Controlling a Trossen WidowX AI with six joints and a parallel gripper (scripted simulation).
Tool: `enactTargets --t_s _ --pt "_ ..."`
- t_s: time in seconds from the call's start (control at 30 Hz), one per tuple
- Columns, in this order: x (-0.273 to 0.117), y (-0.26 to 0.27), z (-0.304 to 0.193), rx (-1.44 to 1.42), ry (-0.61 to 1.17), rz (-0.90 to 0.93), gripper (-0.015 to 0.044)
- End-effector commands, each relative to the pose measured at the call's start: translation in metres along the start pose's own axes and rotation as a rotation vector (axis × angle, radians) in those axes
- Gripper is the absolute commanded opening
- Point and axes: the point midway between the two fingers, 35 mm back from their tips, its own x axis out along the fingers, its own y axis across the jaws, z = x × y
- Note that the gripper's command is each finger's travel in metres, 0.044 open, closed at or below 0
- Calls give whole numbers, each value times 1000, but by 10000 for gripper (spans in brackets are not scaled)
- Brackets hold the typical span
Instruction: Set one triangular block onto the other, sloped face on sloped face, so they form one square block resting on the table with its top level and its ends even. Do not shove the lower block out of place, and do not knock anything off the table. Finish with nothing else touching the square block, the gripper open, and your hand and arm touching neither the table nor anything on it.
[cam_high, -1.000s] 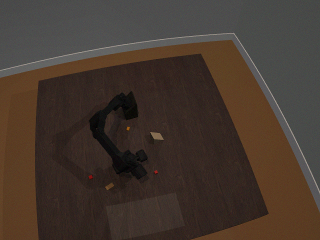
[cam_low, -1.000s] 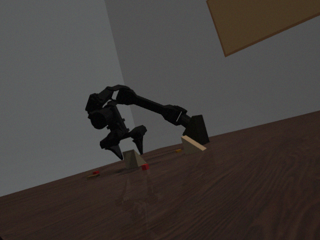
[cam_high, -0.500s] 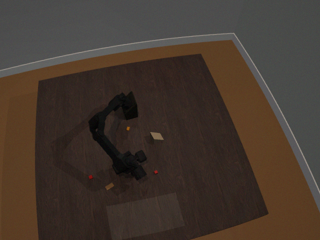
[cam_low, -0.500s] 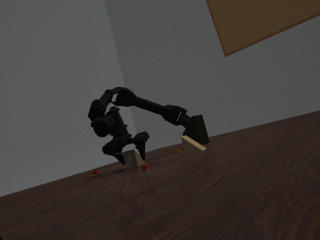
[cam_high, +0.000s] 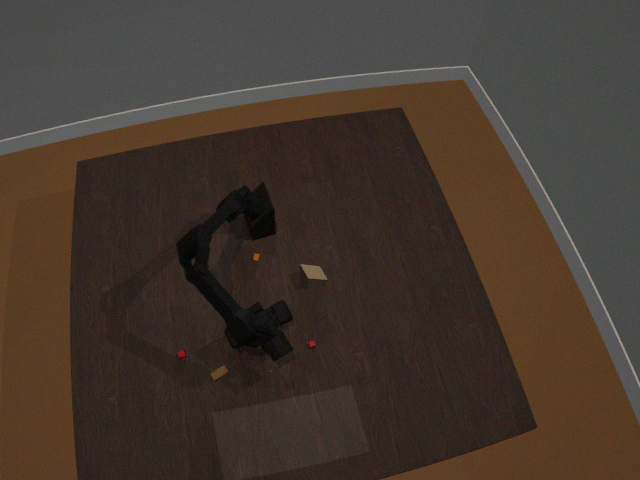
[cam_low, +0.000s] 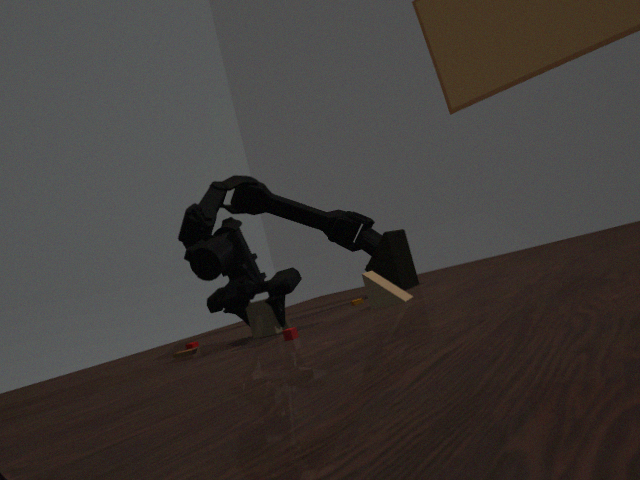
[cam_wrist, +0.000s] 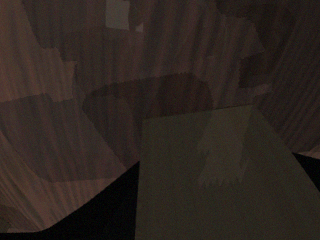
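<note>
One triangular block (cam_low: 262, 314) (cam_wrist: 175, 200) stands on the table, grey-green in shadow, between my fingers. My gripper (cam_low: 266, 325) (cam_wrist: 200, 160) is low over it, fingers partly closed, one against each side, so it looks shut on this block. In the top view the hand hides this block and the fingertips. The other triangular block (cam_high: 313, 272) (cam_low: 385, 292) stands apart on the table, its pale sloped face up. It is on the arm-base side of the hand, and nothing touches it.
A red cube (cam_high: 311, 344) (cam_low: 290, 334) lies near the hand. Another red cube (cam_high: 181, 353) (cam_low: 191, 345) lies beside a flat tan piece (cam_high: 219, 372) (cam_low: 185, 352). A small orange piece (cam_high: 256, 257) (cam_low: 357, 301) lies near the dark arm base (cam_high: 262, 222) (cam_low: 395, 260).
</note>
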Motion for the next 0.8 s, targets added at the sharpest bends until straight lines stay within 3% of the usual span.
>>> enactTargets --t_s 0.0,0.13,0.4,0.77 --pt "0 -1 0 -3 -2 -5 230" --pt "0 -1 0 -3 -2 -5 203" --pt "-3 0 -1 0 0 -2 0" --pt "-6 0 -12 -5 -190 -1 0"
